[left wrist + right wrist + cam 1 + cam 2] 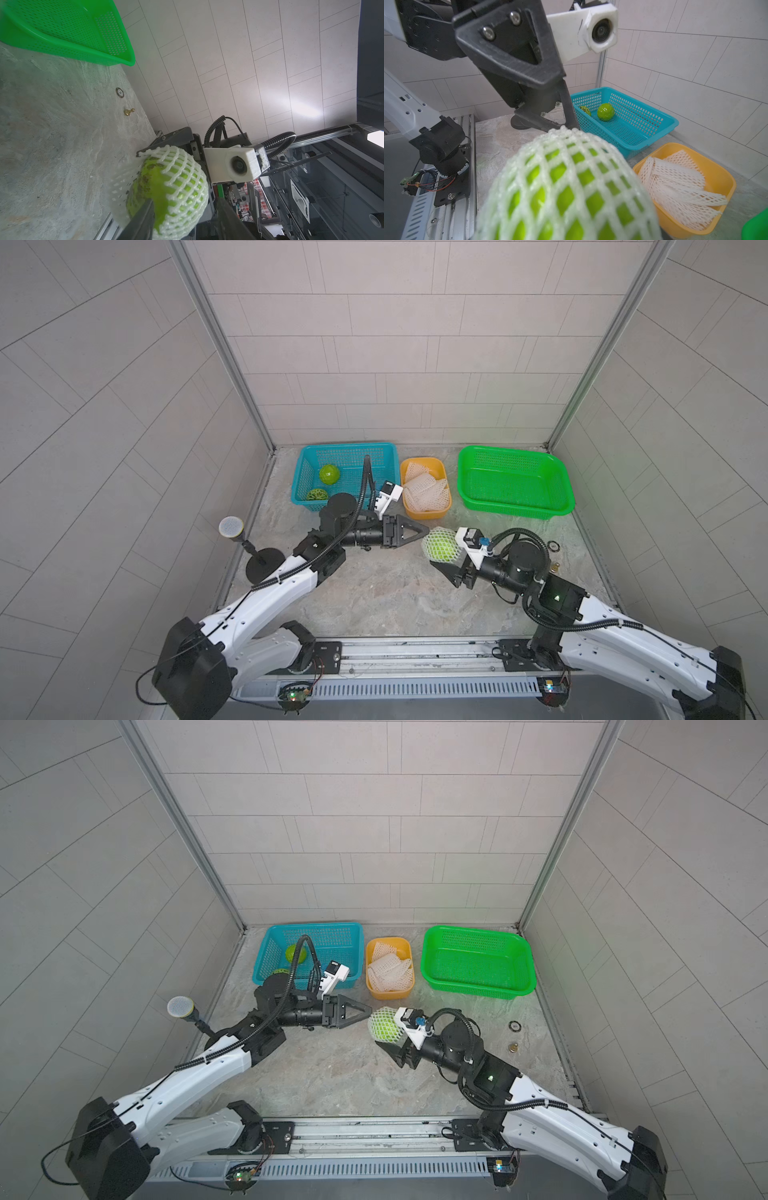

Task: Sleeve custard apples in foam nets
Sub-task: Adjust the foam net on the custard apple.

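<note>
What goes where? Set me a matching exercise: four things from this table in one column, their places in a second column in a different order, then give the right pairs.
Things:
A. netted custard apple
B. bare custard apples
C. spare foam nets
D. green basket

Places:
1. in the yellow tub
2. standing right of the yellow tub, no fruit in it
3. held by the right gripper
4. in the blue basket

Pairs: A-3, B-4, C-1, D-2.
</note>
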Controlling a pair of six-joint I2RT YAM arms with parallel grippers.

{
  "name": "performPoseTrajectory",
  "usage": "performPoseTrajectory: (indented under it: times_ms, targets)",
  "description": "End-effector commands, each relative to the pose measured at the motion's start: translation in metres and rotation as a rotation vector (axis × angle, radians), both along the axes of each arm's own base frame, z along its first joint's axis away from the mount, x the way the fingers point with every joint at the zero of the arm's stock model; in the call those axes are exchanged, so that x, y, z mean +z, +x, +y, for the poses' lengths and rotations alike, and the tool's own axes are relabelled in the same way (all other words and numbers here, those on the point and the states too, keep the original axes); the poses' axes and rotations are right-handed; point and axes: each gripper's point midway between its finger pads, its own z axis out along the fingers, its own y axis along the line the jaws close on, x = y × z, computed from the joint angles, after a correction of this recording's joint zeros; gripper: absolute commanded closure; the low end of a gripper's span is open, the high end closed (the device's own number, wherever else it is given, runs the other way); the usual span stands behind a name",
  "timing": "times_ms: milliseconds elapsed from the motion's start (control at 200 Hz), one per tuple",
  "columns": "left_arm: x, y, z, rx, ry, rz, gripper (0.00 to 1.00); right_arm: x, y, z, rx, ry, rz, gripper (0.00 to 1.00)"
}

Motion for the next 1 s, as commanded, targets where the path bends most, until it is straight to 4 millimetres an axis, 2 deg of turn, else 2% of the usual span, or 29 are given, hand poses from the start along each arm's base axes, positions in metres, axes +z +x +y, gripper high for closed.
performPoseTrajectory:
  times_ms: [0, 115, 175, 390, 660, 836, 991]
  targets:
    - [0.008, -0.009, -0.002, -0.035, -0.033, -0.042, 0.49, 0.011, -0.002, 0.002, 0.011, 0.024, -0.019, 0.21]
    - [0.003, -0.01, -0.005, -0.046, -0.025, -0.032, 0.52, 0.01, 0.0, 0.003, 0.006, 0.02, -0.016, 0.21]
    - [0.0, -0.01, -0.006, -0.049, -0.022, -0.025, 0.58, 0.01, 0.0, 0.003, 0.003, 0.02, -0.017, 0.21]
    - [0.004, -0.012, -0.007, -0.063, -0.038, -0.03, 0.67, 0.009, 0.004, 0.001, -0.019, 0.007, -0.016, 0.21]
    - [-0.004, -0.01, -0.009, -0.063, -0.021, -0.013, 0.99, 0.013, 0.002, 0.0, -0.015, 0.033, -0.018, 0.21]
    - [-0.005, 0.0, -0.001, -0.021, -0.019, -0.01, 1.0, 0.02, -0.002, -0.007, -0.022, 0.066, -0.036, 0.21]
    - [-0.002, 0.005, 0.005, 0.008, -0.025, -0.015, 1.0, 0.016, -0.004, -0.006, -0.012, 0.057, -0.026, 0.21]
